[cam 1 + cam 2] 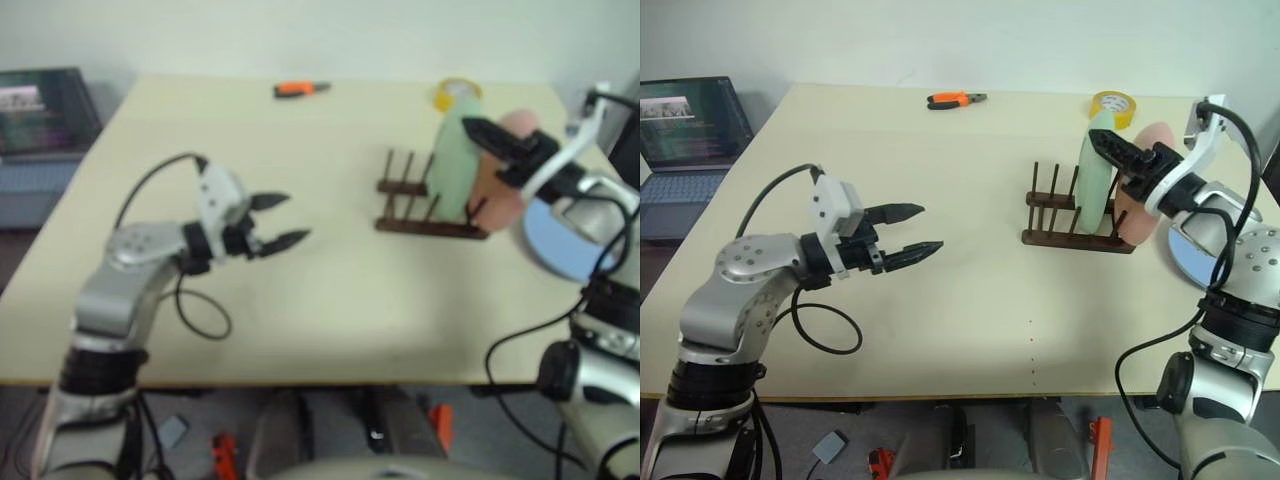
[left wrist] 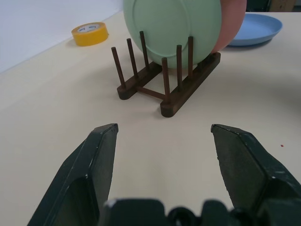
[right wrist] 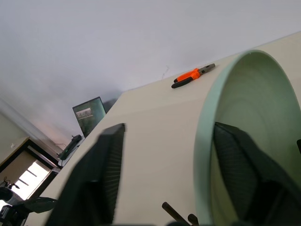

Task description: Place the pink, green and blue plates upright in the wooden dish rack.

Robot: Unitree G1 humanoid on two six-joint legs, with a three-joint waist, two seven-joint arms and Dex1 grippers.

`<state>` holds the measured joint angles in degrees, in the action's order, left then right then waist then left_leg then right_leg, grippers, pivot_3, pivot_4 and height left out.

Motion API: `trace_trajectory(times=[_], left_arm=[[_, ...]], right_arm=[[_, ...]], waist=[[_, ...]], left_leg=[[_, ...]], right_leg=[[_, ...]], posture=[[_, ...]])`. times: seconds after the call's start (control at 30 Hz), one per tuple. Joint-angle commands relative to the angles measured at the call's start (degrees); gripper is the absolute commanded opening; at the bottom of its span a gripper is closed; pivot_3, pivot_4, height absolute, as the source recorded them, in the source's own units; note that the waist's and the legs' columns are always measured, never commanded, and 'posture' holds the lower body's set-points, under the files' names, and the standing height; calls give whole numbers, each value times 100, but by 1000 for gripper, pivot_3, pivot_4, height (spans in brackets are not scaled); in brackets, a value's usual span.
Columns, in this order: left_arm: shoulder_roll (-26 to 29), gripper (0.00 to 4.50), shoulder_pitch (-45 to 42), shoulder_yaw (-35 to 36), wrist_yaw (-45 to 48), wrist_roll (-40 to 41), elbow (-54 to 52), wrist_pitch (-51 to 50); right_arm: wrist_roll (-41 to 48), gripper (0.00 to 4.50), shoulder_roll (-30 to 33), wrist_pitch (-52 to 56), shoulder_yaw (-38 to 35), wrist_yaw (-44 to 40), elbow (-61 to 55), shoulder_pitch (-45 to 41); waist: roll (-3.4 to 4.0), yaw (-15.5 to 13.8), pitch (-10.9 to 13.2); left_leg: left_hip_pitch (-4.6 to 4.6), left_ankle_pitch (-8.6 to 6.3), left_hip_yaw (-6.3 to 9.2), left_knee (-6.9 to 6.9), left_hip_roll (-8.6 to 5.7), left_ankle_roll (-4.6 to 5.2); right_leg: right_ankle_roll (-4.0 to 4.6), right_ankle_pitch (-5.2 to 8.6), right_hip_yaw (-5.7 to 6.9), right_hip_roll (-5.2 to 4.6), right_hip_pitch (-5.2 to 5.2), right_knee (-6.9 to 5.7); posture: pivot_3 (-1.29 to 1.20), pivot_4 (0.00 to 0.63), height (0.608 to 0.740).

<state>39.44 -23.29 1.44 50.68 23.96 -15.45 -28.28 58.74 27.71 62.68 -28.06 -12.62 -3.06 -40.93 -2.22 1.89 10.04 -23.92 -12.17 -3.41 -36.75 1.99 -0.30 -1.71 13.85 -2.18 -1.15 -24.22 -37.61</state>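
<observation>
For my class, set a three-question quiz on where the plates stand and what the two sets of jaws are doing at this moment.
1. True or false: the blue plate lies flat on the table, outside the wooden dish rack.
2. Which plate straddles the jaws of the right gripper? A) green plate B) pink plate C) blue plate
3. Fill in: the left gripper hangs over the table with open jaws, holding ____.

Key: 1 true. 2 A; the jaws stand open on either side of its rim. 3 nothing.
</observation>
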Motion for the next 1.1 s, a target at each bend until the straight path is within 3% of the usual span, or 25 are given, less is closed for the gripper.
trace_trajectory(times=[0.03, 0.23, 0.4, 0.6, 0.73, 1.1], left_arm=[[16, 3504, -113, -2, 16, -25, -100, 103], [38, 3504, -148, -6, 62, -47, -60, 113], [57, 3504, -182, -24, 141, -47, -25, 115], [61, 3504, -196, -90, 243, -30, -5, 122], [7, 3504, -268, -200, 303, -61, 69, 158], [29, 3504, -283, -206, 330, -67, 55, 151]], right_arm=[[-33, 4437, 231, -229, 18, -202, -274, 5], [-162, 4437, 834, -490, 112, -874, -409, -94], [-878, 4437, 2016, -989, 612, -2026, -733, 305], [-2255, 4437, 3630, -2465, 700, -4037, -632, 2273], [-4221, 4437, 4594, -4042, 1489, -4424, 423, 3925], [-4563, 4437, 4085, -4544, 1805, -4565, 964, 3426]], waist=[[0, -2, 0], [2, -3, 1], [6, -10, 4], [4, -66, 2], [-1, -52, -3], [15, 68, 5]], left_leg=[[-1, 0, 0, 0, 0, 0], [-1, 0, 1, 4, 0, 0], [-4, -1, 1, 13, 1, 1], [-13, -14, -1, 29, -12, 23], [-5, -19, -7, 27, -24, 29], [14, -17, -9, -20, -21, 30]], right_leg=[[0, 0, 0, 0, 0, 0], [0, 0, 2, 0, 1, 8], [-8, -5, 5, 0, 6, 39], [-20, 0, 5, -13, 10, 72], [-32, 7, 2, -23, 18, 72], [-20, -31, -16, 4, 19, 52]], posture=[[0, 150, 740], [0, 150, 740], [0, 150, 740], [0, 150, 740], [0, 150, 740], [0, 150, 740]])
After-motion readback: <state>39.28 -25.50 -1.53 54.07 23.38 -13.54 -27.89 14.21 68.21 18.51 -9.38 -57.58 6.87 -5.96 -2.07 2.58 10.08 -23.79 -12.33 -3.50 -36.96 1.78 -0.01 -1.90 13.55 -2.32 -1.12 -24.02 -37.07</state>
